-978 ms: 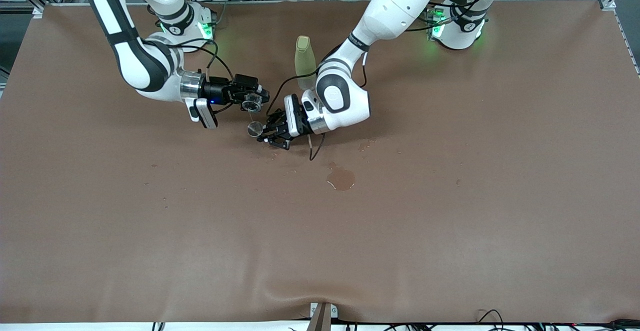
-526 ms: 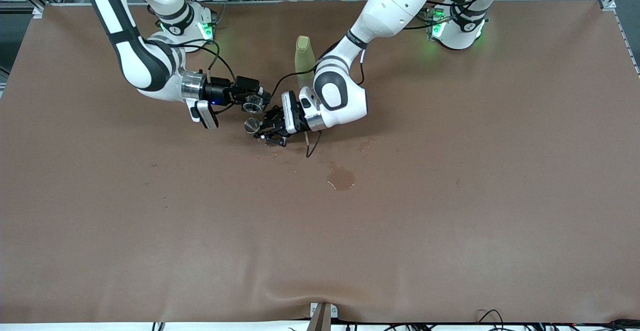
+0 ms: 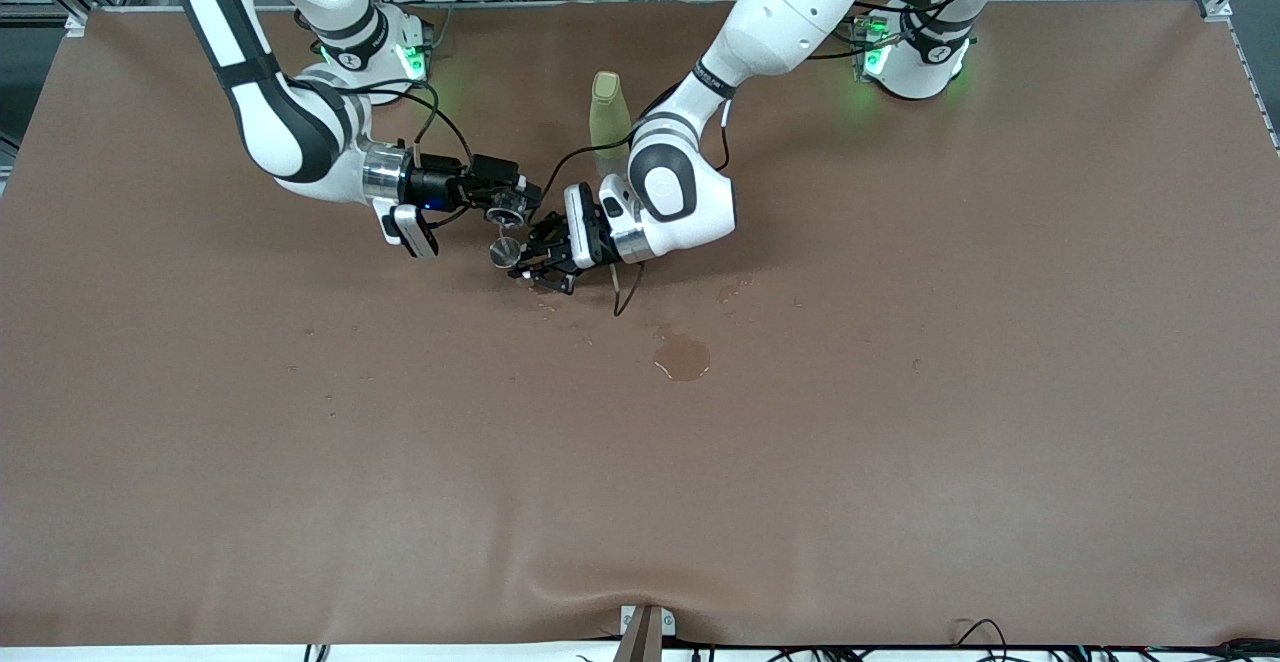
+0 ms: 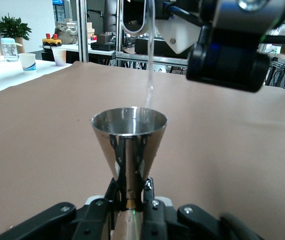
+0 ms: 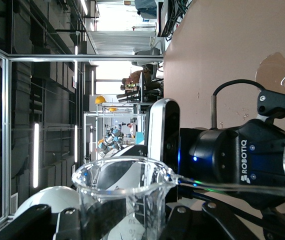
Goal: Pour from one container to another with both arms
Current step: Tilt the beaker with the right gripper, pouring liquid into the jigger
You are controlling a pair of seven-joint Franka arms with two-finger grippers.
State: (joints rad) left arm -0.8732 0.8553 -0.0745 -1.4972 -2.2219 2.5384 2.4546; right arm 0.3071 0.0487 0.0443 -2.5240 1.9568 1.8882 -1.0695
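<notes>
Fragile, slippery tiny clear glass cup [image 5: 124,200], pinched low by the right gripper [image 3: 512,204], tips toward five o'clock over the light, rigid hourglass silver metal jigger [image 4: 129,145], waist-clamped by the left gripper [image 3: 528,260]

Tipped glass cup [image 3: 507,204] above upright jigger [image 3: 503,251]

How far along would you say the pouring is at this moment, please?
Done: right gripper holds the glass cup; left gripper holds the jigger upright. In hand: a thin stream is falling into it. Left: emptying the cup and setting both down.
</notes>
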